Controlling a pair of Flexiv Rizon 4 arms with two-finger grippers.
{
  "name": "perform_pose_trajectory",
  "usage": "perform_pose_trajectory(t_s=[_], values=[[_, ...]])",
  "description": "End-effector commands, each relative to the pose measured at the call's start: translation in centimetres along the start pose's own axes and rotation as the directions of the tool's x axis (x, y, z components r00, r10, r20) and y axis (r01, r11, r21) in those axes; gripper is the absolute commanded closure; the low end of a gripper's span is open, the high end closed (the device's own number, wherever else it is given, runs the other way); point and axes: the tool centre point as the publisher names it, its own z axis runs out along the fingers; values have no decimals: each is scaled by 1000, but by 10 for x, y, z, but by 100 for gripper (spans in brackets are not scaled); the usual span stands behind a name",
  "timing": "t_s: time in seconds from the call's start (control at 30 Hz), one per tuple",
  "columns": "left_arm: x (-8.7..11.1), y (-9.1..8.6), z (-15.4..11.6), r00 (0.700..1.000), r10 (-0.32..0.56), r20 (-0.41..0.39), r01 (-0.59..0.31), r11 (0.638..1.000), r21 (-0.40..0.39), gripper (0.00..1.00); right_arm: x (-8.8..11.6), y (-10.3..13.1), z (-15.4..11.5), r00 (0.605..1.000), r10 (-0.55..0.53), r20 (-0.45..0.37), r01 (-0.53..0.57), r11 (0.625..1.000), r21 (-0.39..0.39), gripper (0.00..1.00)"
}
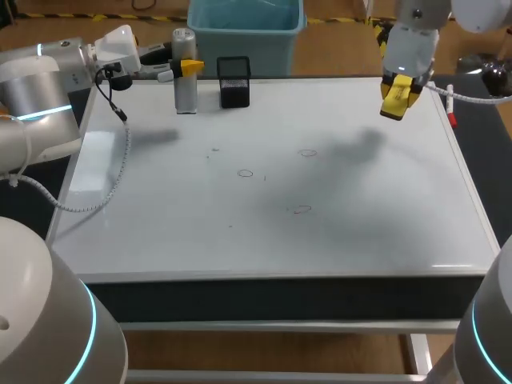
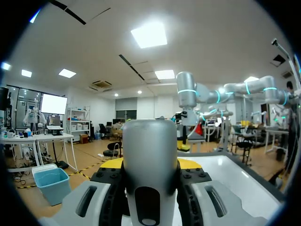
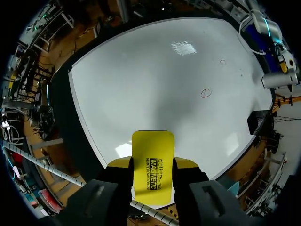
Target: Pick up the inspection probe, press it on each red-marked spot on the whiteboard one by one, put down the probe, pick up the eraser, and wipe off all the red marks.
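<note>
The left pincer (image 1: 189, 66) is seen to the left of the black mesh holder (image 1: 234, 82), clenched on the inspection probe (image 1: 186, 92), with one finger pressed on each side of it. The probe, a silver cylinder, is held upright just left of the holder, near the far edge of the whiteboard (image 1: 360, 240); whether its base touches the board cannot be told. The holder itself is stood on the whiteboard, which is laid flat on the bench (image 1: 280, 298). Three faint red rings are drawn on the board nearer than the holder: the first ring (image 1: 245, 173) almost straight in front of it, the second ring (image 1: 302, 210) nearer still and to its right, and the third ring (image 1: 308, 153) to its right. Well to the right of the holder, the right pincer (image 1: 398, 101) is held above the board's far right corner, grasping the yellow eraser (image 3: 153, 157) between both fingers
</note>
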Motion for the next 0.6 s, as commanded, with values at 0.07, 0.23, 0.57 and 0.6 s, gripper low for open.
perform_pose_trajectory(t_s=[0.07,0.23,0.57,0.6], values=[[-1,-1,0,1000,0,-2,0,1000,0,100,1,0,-1,1000,-2,-2,2,1000,2,100],[18,-5,21,999,5,-37,-4,1000,20,100,1,0,-1,1000,-2,-2,2,1000,2,100],[59,-12,64,987,30,-155,-20,997,70,100,1,0,-1,1000,-2,-2,2,1000,2,100],[64,-12,67,986,29,-165,-16,997,75,100,1,0,-1,1000,-2,-2,2,1000,2,100]])
